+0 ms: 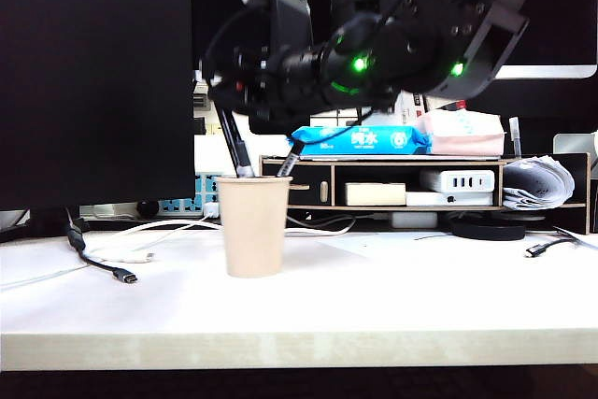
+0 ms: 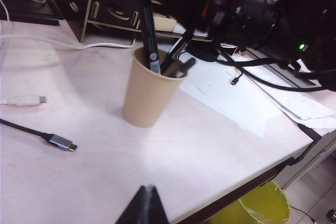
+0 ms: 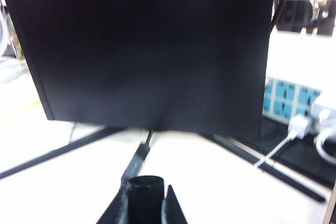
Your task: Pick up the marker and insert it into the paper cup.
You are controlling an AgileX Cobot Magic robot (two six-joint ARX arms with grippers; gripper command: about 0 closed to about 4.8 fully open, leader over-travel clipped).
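Insertion step in hand. Right gripper [image 3: 144, 203] hanging over paper cup [image 1: 253, 224], clenching marker [image 1: 235, 149] by upper end; lower end dipping inside rim below claw, beside other pens. Left gripper [image 2: 146, 203] parked apart, jaws together, empty. Next: release, lift clear.

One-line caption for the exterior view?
Right gripper holds the marker tilted, its lower end inside the paper cup beside another pen.
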